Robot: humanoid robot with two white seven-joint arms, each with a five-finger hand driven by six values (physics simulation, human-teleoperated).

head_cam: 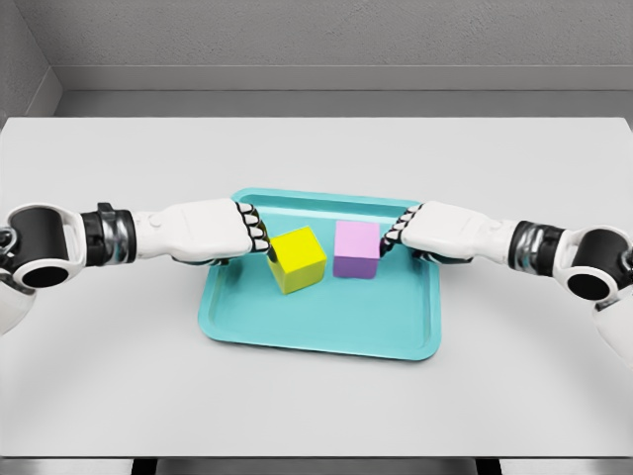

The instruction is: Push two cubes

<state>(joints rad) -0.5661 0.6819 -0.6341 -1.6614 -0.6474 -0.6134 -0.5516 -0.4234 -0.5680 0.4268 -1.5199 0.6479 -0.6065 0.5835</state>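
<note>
A yellow cube and a pink-purple cube stand side by side on a teal tray, a narrow gap between them. My left hand reaches in from the left, its curled knuckles against the yellow cube's left side. My right hand comes in from the right, curled, with its knuckles touching the purple cube's right side. Neither hand grasps a cube. The yellow cube is turned slightly relative to the tray's edges.
The tray lies in the middle of a white table. A grey wall runs behind the table's far edge. The near half of the tray is bare.
</note>
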